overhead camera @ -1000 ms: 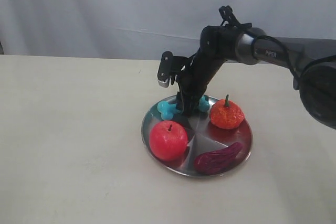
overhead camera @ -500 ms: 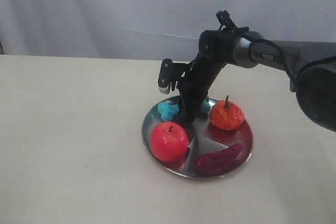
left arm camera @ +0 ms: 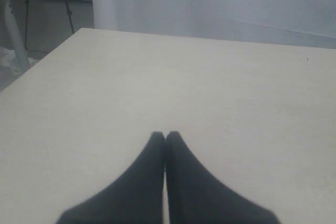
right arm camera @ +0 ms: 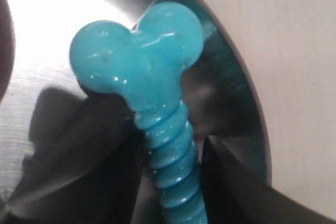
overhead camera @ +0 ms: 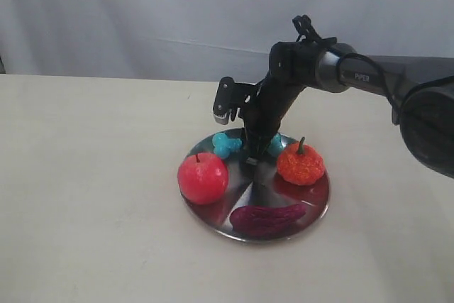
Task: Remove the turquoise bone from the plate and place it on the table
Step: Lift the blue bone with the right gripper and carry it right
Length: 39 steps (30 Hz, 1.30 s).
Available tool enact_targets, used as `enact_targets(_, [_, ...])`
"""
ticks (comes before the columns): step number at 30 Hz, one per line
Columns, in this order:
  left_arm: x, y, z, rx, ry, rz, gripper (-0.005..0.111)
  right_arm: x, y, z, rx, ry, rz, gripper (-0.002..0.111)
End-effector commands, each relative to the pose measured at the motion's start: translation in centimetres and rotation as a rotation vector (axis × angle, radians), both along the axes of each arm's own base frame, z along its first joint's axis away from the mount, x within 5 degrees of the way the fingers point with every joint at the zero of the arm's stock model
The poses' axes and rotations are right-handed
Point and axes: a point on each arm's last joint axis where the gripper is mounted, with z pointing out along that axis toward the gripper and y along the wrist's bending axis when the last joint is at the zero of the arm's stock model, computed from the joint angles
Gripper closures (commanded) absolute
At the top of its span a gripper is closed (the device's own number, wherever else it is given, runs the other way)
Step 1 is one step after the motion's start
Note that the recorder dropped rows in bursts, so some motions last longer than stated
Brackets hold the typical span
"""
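The turquoise bone (overhead camera: 227, 145) lies at the far edge of the silver plate (overhead camera: 320, 204), one knob showing on each side of my right gripper (overhead camera: 250, 152). The right wrist view has the bone (right arm camera: 142, 61) up close over the plate's shiny rim (right arm camera: 52, 24). There my right gripper (right arm camera: 170, 177) is shut on the ribbed shaft, with a dark finger pressed to each side. My left gripper (left arm camera: 166, 136) is shut and empty above the bare beige table (left arm camera: 210, 77). It is not in the exterior view.
On the plate sit a red apple (overhead camera: 203, 177) at the left, an orange pumpkin-like fruit (overhead camera: 301, 163) at the right and a dark purple-red piece (overhead camera: 266, 216) at the front. The table (overhead camera: 85, 175) spreads wide to the left of the plate.
The plate has slid left and turned a little, carrying the apple, orange fruit and purple piece with it. The right gripper stays on the bone at the plate's far edge.
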Motion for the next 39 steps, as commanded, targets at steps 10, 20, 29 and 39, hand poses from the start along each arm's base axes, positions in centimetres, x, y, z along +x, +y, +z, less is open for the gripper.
enact_targets(10, [0.0, 0.0, 0.0, 0.001, -0.003, -0.005, 0.107, 0.1, 0.3, 2.8, 0.072, -0.051, -0.158, 0.109])
enact_targets(20, [0.0, 0.0, 0.0, 0.001, -0.003, -0.005, 0.107, -1.2, 0.7, 10.7, 0.164, -0.158, -0.297, 0.109])
enact_targets(29, [0.0, 0.0, 0.0, 0.001, -0.003, -0.005, 0.107, -6.2, -0.8, 22.0, 0.240, -0.292, -0.632, 0.109])
enact_targets(39, [0.0, 0.0, 0.0, 0.001, -0.003, -0.005, 0.107, -12.5, -9.3, 26.8, 0.221, -0.222, -0.993, 0.109])
